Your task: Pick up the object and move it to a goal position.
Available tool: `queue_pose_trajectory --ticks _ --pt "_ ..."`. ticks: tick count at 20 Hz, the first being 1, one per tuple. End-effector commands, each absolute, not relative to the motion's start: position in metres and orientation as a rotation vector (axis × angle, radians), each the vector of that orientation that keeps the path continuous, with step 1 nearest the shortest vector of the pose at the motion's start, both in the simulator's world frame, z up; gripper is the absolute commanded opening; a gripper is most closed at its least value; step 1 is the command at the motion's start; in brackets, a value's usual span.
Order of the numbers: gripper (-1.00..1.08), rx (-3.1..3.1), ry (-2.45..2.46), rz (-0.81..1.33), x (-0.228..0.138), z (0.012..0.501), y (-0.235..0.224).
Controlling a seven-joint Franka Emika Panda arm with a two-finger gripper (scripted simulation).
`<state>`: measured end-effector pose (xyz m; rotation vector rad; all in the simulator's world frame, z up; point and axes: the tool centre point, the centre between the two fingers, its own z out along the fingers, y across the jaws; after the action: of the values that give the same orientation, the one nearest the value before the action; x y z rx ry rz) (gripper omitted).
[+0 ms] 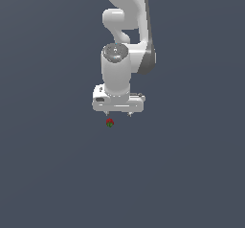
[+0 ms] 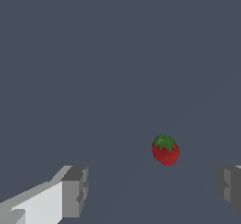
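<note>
The object (image 1: 109, 122) is a tiny red strawberry-like thing with a green patch, lying on the dark grey floor. In the exterior view it sits just below the white gripper (image 1: 119, 113), toward that view's left of the hand's middle. The wrist view shows the object (image 2: 165, 150) lying apart from both grey fingertips (image 2: 75, 190), nearer the one on that view's right. The gripper (image 2: 153, 188) is open, with a wide gap and nothing between its fingers.
A plain dark grey floor (image 1: 191, 174) fills both views. The white arm (image 1: 125, 30) rises above the hand toward the top of the exterior view. No other objects or edges show.
</note>
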<state>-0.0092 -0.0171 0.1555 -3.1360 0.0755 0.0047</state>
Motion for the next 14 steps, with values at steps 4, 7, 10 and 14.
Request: queue_pose_trajectory --ticks 4,7,10,14 --pt "1.0 -3.119 0.308 0.005 -0.019 0.124 -0.035" --pt "1.0 -3.102 0.447 0.004 -0.026 0.106 -0.046" --pt "1.0 -3.086 0.558 0.003 -0.032 0.092 -0.055" --pt "1.0 -3.069 0.661 0.001 -0.038 0.08 -0.064"
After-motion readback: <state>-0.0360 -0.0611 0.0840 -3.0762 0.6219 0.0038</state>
